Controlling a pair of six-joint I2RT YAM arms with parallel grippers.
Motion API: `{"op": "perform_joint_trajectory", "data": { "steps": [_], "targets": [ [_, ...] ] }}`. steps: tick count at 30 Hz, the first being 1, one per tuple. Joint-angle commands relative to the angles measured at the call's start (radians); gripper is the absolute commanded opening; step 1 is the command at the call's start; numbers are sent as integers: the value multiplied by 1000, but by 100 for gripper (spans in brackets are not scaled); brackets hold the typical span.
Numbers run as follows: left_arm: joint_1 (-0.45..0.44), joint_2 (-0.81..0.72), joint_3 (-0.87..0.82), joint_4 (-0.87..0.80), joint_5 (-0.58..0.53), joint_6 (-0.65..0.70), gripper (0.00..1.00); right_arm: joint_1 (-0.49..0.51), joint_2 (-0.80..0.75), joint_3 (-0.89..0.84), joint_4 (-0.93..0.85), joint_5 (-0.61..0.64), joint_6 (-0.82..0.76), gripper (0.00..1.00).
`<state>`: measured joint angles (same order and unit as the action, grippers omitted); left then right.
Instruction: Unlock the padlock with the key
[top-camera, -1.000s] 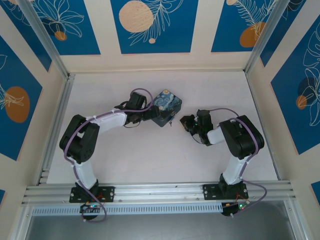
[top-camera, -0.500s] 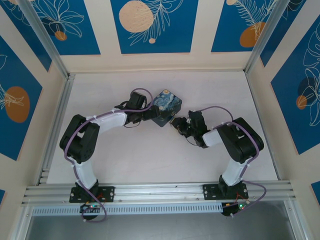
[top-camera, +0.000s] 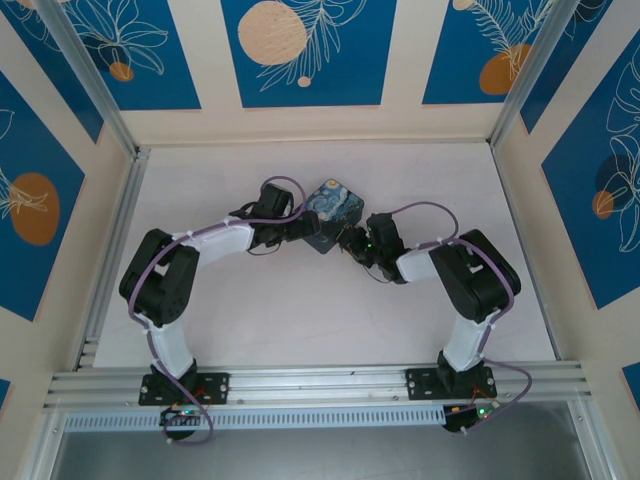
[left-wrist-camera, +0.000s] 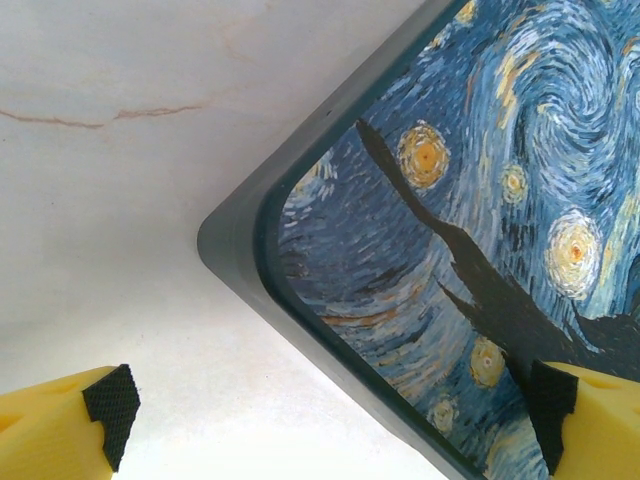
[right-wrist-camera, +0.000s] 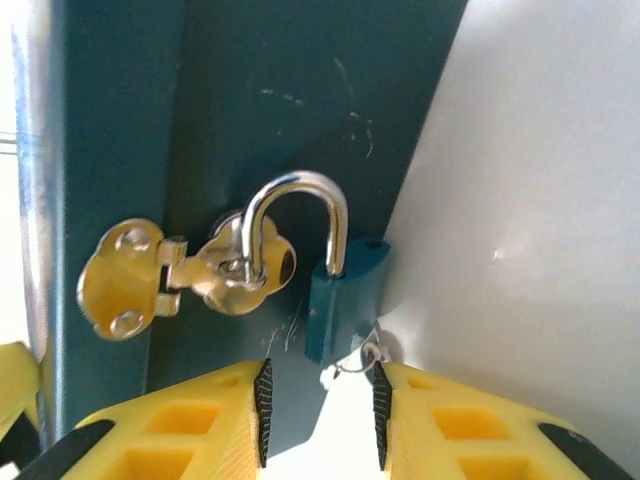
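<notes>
**Checking in on the padlock job**

Top cam: left gripper (top-camera: 303, 232) is sitting at the painted tin's (top-camera: 335, 203) left side, and right gripper (top-camera: 350, 243) is crowding its near corner.

Left wrist: fingers (left-wrist-camera: 60, 435) are standing wide apart, straddling a tin corner.

Right wrist: padlock (right-wrist-camera: 345, 300) is hanging by its shackle from the tin's brass hasp (right-wrist-camera: 190, 270). The pads (right-wrist-camera: 200, 425) are sitting narrowly apart just below it. Can't tell if they're pinching anything.

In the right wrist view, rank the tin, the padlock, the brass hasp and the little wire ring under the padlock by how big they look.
1. tin
2. padlock and brass hasp: about alike, so not ranked
3. wire ring
</notes>
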<state>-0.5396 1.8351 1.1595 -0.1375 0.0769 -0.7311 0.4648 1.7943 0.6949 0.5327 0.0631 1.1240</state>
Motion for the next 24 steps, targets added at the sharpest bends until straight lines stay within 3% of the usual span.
{"op": "perform_joint_trajectory", "data": {
  "steps": [1, 9, 24],
  "targets": [
    [0, 67, -41, -189, -45, 12, 99, 3, 30, 39, -53, 49, -18, 33],
    [0, 72, -45, -180, -37, 5, 99, 3, 72, 84, -83, 60, -16, 31],
    [1, 77, -38, -178, -33, 4, 99, 3, 53, 75, -125, 90, -5, 10]
  ]
}}
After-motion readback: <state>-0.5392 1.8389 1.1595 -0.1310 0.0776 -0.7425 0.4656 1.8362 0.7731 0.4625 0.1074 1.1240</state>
